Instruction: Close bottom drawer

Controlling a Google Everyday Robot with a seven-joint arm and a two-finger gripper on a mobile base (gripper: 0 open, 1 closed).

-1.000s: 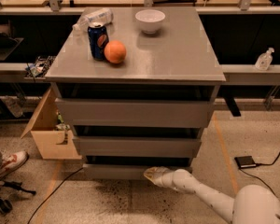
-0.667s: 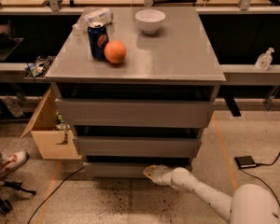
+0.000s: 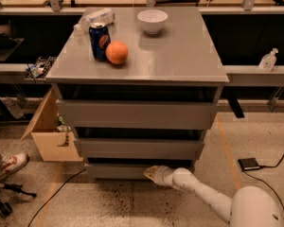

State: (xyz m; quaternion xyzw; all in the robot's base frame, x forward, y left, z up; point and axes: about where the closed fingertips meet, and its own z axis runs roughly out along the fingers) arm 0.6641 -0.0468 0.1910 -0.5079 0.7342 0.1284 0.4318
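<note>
Soda can beside orange; white bowl, plastic bottle behind; cardboard box on floor.

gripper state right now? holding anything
gripper: low at the front of the bottom drawer; closed.

Grey table, not much on it. Blue soda can with an orange just beside it. White bowl further back, upright. Clear plastic bottle lying on its side behind the can. Tool way down low, at the bottom drawer front.
</note>
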